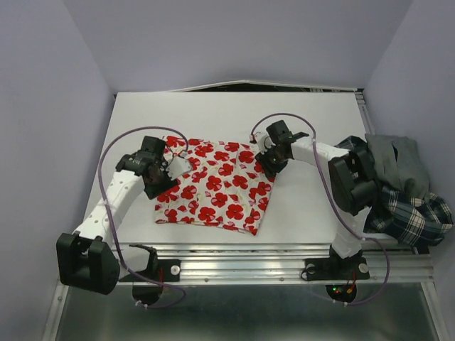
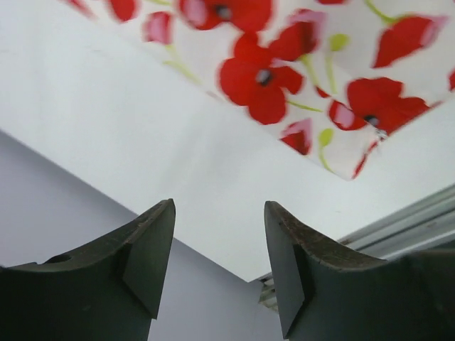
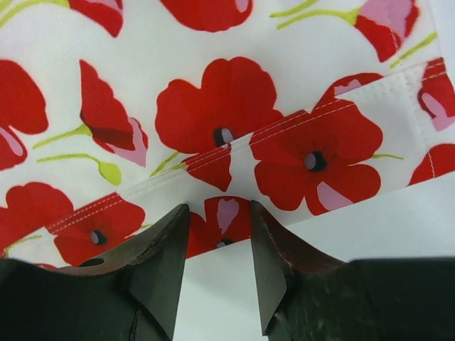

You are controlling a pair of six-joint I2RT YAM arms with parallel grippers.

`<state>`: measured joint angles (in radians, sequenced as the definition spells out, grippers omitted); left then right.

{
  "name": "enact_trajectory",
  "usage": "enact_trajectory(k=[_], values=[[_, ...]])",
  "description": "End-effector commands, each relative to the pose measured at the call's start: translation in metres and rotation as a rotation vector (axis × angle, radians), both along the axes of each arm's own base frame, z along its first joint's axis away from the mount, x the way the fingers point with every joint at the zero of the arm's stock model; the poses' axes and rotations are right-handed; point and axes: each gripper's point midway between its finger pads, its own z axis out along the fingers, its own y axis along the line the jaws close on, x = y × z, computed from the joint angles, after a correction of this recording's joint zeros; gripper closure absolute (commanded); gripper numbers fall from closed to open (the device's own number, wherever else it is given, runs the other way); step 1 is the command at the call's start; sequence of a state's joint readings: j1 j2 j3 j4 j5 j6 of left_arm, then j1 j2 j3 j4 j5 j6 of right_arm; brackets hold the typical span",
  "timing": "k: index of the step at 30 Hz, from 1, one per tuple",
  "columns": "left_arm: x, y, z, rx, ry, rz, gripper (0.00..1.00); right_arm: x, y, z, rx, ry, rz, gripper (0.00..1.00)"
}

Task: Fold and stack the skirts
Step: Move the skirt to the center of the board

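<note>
The white skirt with red flower print (image 1: pixel 213 186) lies spread flat in the middle of the table. My left gripper (image 1: pixel 165 186) is at its left edge. In the left wrist view the gripper (image 2: pixel 220 234) is open and empty over bare table, with the skirt (image 2: pixel 284 64) beyond it. My right gripper (image 1: pixel 266 165) is at the skirt's upper right edge. In the right wrist view it (image 3: pixel 217 231) is open, its fingertips either side of the stitched hem (image 3: pixel 234 153). The grey skirt (image 1: pixel 398 162) and the plaid skirt (image 1: pixel 418 214) lie bunched at the far right.
The white table (image 1: pixel 234 114) is boxed in by lilac walls at the back and sides. A metal rail (image 1: pixel 284 259) runs along the near edge by the arm bases. The right arm's elbow (image 1: pixel 352 183) hangs next to the grey and plaid pile.
</note>
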<state>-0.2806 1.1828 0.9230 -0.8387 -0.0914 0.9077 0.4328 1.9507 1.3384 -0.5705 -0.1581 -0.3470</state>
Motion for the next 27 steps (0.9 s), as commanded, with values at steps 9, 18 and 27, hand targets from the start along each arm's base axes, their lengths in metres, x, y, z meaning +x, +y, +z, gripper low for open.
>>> enact_trajectory(k=[9,18,27], values=[[0.080,-0.032,-0.025,-0.467,0.112,0.414,0.35,-0.108,-0.003,0.054,0.133,0.221,0.155,0.52],[0.087,-0.051,-0.073,-0.568,0.239,0.514,0.58,-0.034,-0.003,0.055,0.058,-0.043,0.082,0.55],[0.196,-0.036,-0.071,-0.499,0.087,0.543,1.00,-0.050,-0.016,-0.015,-0.012,0.060,0.053,0.63]])
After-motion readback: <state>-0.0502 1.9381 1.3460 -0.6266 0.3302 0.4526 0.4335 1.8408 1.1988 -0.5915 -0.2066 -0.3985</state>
